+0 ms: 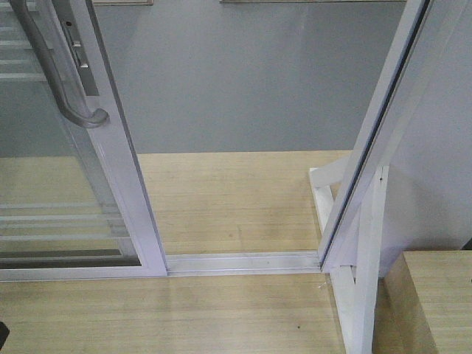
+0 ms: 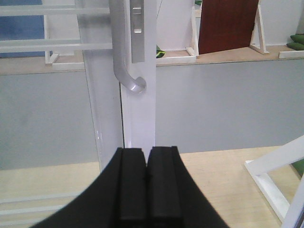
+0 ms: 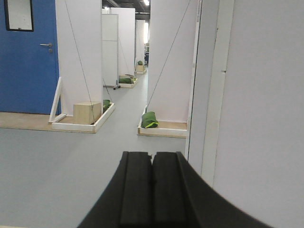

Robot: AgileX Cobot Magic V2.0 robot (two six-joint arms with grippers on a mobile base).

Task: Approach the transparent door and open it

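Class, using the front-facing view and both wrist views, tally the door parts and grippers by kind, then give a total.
Transparent door: 1
Grey pull handle: 1
Floor track: 1
Grippers, jaws closed: 2 (left gripper, right gripper)
Total: 5

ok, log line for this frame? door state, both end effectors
transparent door: slid partly open, gap to right | handle: untouched | left end effector: shut, empty, facing door stile | right end effector: shut, empty

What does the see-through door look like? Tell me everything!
The transparent door is clear glass in a glossy white frame, crossed by thin white bars. A curved grey handle hangs on its stile beside a silvery lock plate. It stands upright on a floor track, slid aside, leaving a gap. Nothing touches it.
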